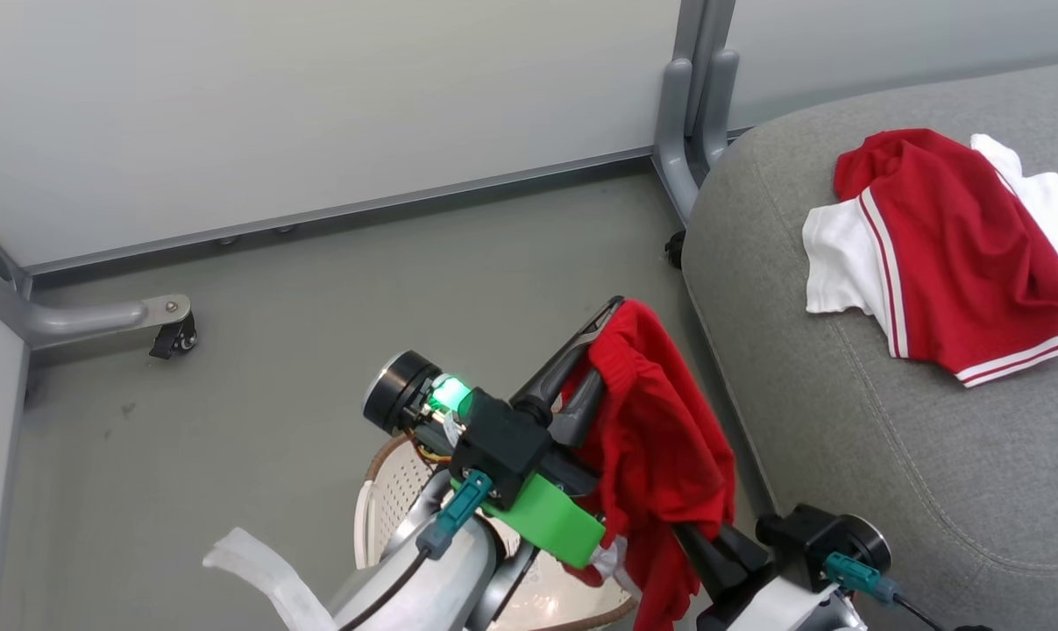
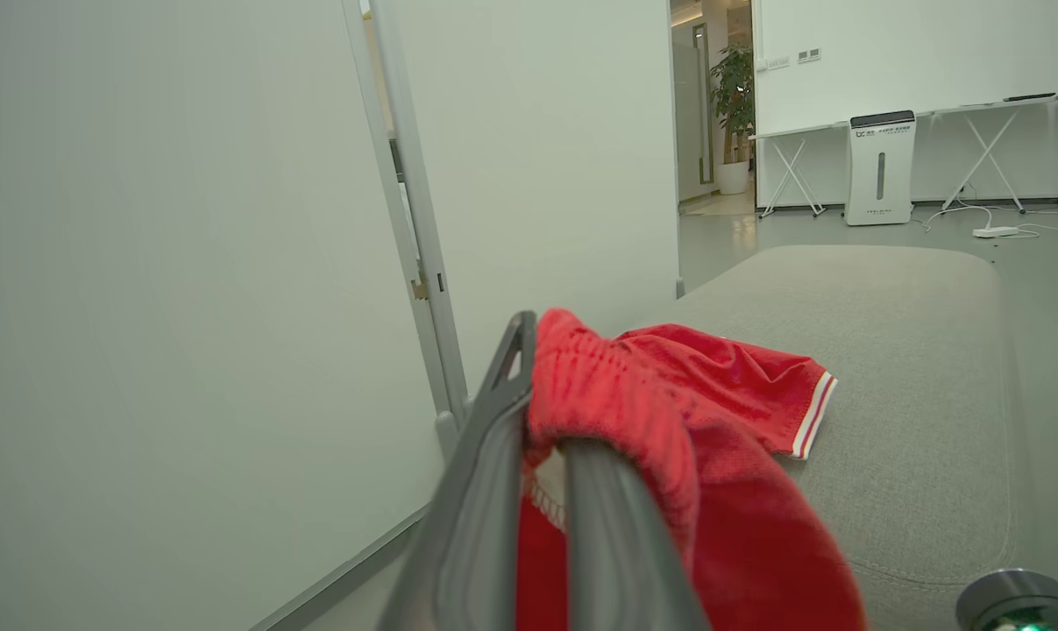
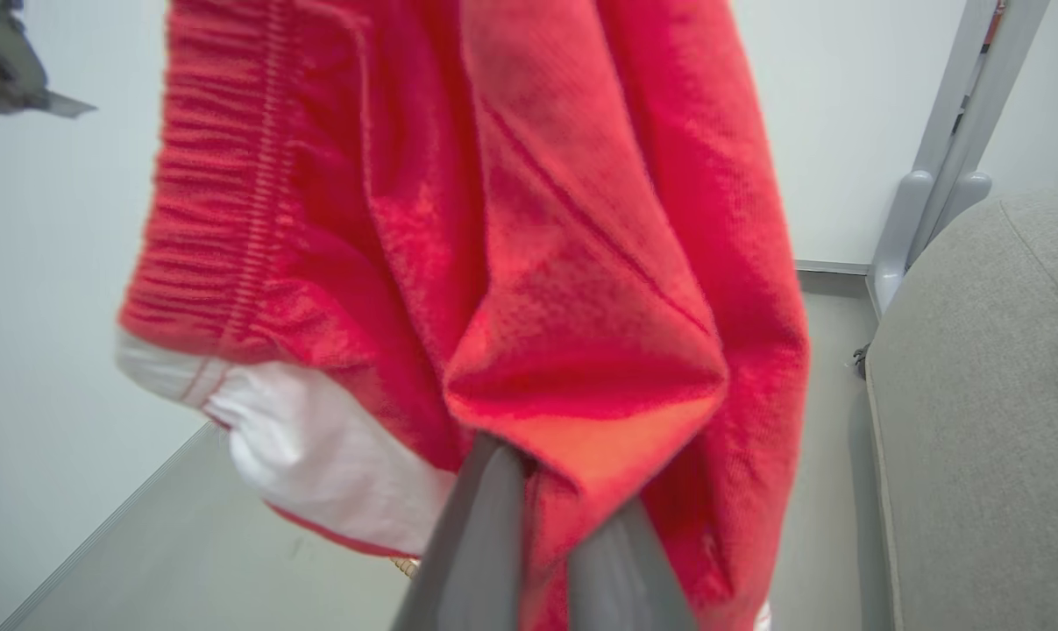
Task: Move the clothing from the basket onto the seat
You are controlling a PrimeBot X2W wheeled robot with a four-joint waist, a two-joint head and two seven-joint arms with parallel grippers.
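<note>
Nearest, the basket (image 1: 399,501) stands on the floor under the arms. Above it, the left gripper (image 1: 600,346) and right gripper (image 3: 550,491) each pinch the hanging red shorts (image 1: 660,438), just beside the seat (image 1: 888,421). Beyond, a red-and-white garment (image 1: 949,237) lies on that seat

Lighting's bright, flat and even, hardly any shadows. Head view is crisp. Right wrist view is mushy though, red cloth (image 3: 529,263) blurred up close; left wrist's fingers (image 2: 485,526) soft too.
</note>
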